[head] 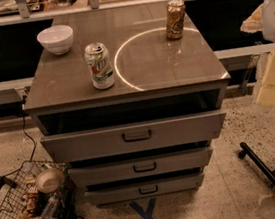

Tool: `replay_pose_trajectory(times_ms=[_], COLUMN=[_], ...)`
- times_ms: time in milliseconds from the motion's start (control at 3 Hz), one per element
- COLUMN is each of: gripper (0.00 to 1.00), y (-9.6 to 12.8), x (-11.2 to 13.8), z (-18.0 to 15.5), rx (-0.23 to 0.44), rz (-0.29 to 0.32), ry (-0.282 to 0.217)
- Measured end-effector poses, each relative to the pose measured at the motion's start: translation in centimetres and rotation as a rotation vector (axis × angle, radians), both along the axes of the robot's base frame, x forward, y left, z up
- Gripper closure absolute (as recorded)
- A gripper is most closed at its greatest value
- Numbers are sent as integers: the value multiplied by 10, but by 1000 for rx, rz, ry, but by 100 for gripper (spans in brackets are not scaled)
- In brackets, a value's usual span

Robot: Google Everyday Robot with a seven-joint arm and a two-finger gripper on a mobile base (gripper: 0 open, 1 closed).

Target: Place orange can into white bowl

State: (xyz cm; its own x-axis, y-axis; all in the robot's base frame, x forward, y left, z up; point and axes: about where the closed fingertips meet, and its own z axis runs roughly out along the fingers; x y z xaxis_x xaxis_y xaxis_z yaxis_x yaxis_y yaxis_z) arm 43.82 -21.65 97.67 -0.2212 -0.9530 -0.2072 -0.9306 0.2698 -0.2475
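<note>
The drawer cabinet (173, 71) is the work surface, and the things on its top stand apart, so each should be reachable alone. The gripper (274, 76) hangs at the right, off the cabinet and away from the can; it is open. The white bowl (55, 39) sits mouth up at the back left. The orange can (175, 19) stands upright at the back right, well apart from the bowl: slim, orange-brown, with pale markings and a silver top.

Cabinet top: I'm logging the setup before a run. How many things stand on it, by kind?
Cans: 2 (orange can, white and green can)
Bowls: 1 (white bowl)
Total: 3
The gripper is at the right edge of the view, beside the cabinet top, touching none of them.
</note>
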Motion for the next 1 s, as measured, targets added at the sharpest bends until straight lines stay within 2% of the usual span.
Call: replay_pose_trajectory(times_ms=[333, 667, 1000], gripper=[0, 0, 0], y=[0, 2, 1], x=[0, 42, 88], z=[0, 13, 28], rx=[0, 91, 214], rz=[0, -47, -116], ry=[0, -126, -262])
